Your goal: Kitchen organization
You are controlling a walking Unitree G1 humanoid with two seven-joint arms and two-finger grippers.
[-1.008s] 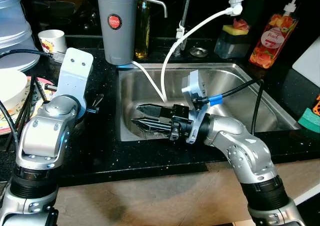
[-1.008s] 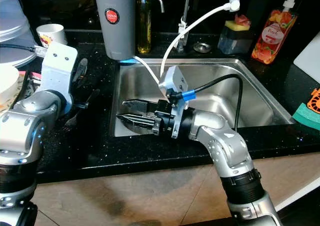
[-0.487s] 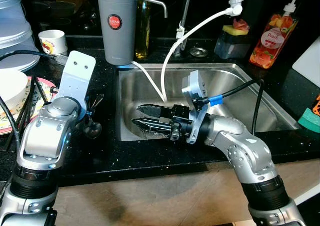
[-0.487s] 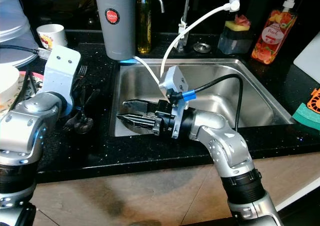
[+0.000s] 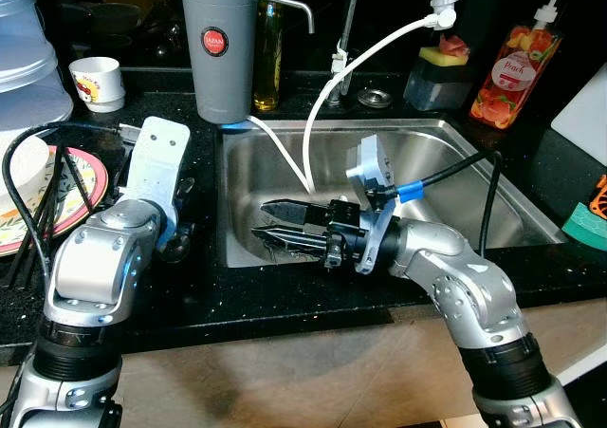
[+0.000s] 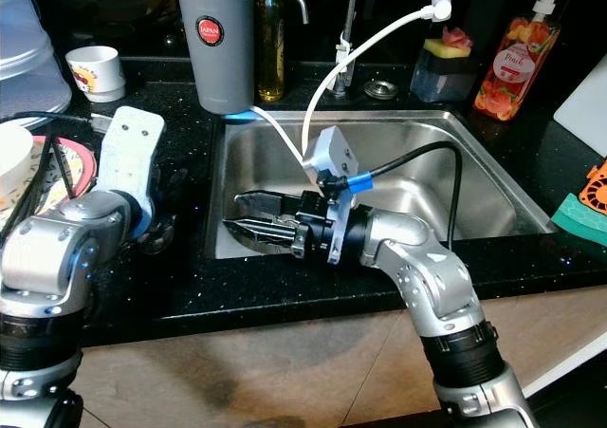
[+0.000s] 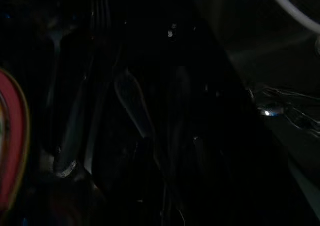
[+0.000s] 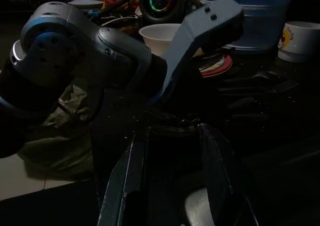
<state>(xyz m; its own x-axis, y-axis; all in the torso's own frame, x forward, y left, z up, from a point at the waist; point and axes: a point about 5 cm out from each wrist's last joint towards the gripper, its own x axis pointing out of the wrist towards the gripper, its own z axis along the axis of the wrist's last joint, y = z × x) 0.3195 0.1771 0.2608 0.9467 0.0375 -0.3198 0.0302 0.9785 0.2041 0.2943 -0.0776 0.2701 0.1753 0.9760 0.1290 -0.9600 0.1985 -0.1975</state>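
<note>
Mid-collection of cutlery, by the look of it. Right claw (image 5: 275,224) spread wide, held above the sink (image 5: 446,153) over utensils (image 5: 285,248). Left claw down on the dark desk (image 5: 204,295); cannot tell its spread. Next: closing on one utensil.

Your left wrist feed is very dark: fork (image 7: 98,45) and other cutlery lie on the black tabletop (image 7: 190,50), red plate rim (image 7: 12,136) beside them, white hose (image 7: 295,13) at one corner.

Cutlery (image 5: 285,246) of pale metal is seen lying heaped in the steel sink (image 5: 446,176), at its left wall
</note>
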